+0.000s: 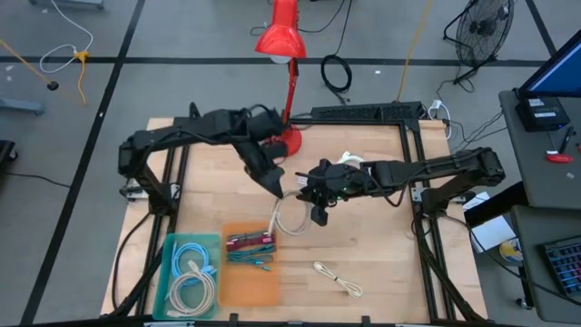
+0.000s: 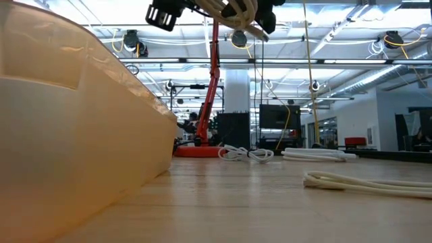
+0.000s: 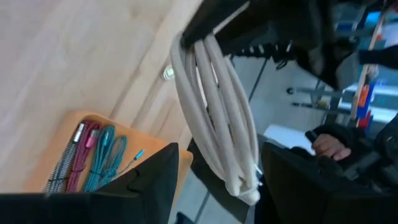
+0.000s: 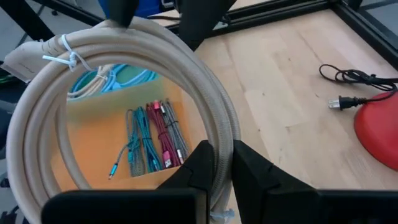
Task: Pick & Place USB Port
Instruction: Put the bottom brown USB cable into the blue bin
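Holdings, listed left to right, all placed against the orange tray (image 1: 250, 277) at the table's (image 1: 363, 245) near edge. Left of the tray and touching it, a teal tray (image 1: 188, 272) holding pale blue and white coiled cables. In the orange tray itself, along its far end, red and teal braided cables (image 1: 251, 247). Above the tray's far right corner, held in the air, the task's item: a beige coiled USB cable (image 1: 289, 216), bound with a thin tie (image 4: 67, 50). Judged light, soft and springy; the loops should sag and swing from a single hold, and the smooth jacket may slip, so the bundled strands near the tie look the soundest place to take it. Left gripper (image 1: 275, 186), just beyond that corner and beside the coil's upper part: jaws stand spread wide with the coil hanging between them, apparently not pressing it, though contact cannot be ruled out. Right gripper (image 1: 317, 214), just right of the coil: jaws nearly closed, clamped across the bundle of strands and bearing the coil. Right of the tray, lying flat on the table and apart from it, a loose white cable (image 1: 338, 279).
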`<state>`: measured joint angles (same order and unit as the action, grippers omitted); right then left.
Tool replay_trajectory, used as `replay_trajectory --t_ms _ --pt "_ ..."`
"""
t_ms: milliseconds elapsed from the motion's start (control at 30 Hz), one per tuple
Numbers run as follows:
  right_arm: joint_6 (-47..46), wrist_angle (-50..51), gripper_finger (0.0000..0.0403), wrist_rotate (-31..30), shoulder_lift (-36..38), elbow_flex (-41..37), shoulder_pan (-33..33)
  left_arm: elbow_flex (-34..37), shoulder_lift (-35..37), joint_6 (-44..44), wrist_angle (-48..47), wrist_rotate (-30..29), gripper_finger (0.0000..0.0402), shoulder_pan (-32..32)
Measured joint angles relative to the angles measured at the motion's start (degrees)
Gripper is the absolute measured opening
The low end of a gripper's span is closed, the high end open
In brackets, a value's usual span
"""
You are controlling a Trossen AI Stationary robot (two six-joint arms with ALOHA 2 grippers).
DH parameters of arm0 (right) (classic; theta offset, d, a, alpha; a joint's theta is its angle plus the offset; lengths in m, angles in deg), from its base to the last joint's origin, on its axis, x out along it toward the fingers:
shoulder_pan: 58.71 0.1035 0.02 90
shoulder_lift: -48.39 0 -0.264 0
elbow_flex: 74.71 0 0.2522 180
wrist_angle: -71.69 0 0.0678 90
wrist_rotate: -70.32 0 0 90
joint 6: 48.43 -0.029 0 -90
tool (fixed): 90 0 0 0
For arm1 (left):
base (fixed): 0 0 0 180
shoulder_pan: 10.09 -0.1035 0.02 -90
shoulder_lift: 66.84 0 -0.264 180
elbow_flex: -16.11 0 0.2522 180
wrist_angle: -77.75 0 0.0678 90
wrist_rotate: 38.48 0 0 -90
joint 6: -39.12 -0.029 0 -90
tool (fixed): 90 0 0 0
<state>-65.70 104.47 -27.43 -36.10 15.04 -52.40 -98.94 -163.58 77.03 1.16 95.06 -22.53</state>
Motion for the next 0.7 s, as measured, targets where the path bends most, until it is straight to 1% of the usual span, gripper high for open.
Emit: replay_trajectory --t_ms 133,300,367,433,467,533,600,633,700 --pt "-0.71 0.9 0.0027 -1.33 0.0 0.0 0.18 0.0 -1.72 -0.74 0.43 0.19 0.0224 1.96" --pt "-1.58 1.11 0.0027 -1.28 0.0 0.0 0.18 -0.04 -2.04 -0.78 1.83 0.56 0.0224 3.0" --pt "-2.22 1.09 0.0027 -1.26 0.0 0.0 0.2 -0.03 -2.27 -0.73 1.9 0.48 0.0217 3.16" --pt "-3.01 0.95 0.0027 -1.19 0.0 0.0 0.2 -0.02 -2.31 -0.8 1.79 -0.1 0.0193 3.29" --pt "-3.14 0.88 0.0027 -1.2 0.0 0.0 0.2 -0.02 -2.3 -0.79 1.82 -0.29 0.0174 3.43" --pt "-3.46 1.03 0.003 -1.25 0.0 0.0 0.53 -0.02 -2.28 -0.85 1.86 -0.61 0.0122 3.58" --pt "-4.36 1.05 0.0046 -0.77 0.0 0.0 0.66 0.02 -2.28 -1.21 1.3 -1.5 0.0056 3.83" --pt "-4.83 0.87 0.0057 0.11 0.0 0.0 0.68 0.04 -2.28 -1.74 1.18 -1.9 0.0037 3.95" --pt "-6.35 -0.11 0.0079 2.34 0.0 -0.01 0.65 0.04 -2.23 -2.16 0.8 -2.58 0.0035 4.28"
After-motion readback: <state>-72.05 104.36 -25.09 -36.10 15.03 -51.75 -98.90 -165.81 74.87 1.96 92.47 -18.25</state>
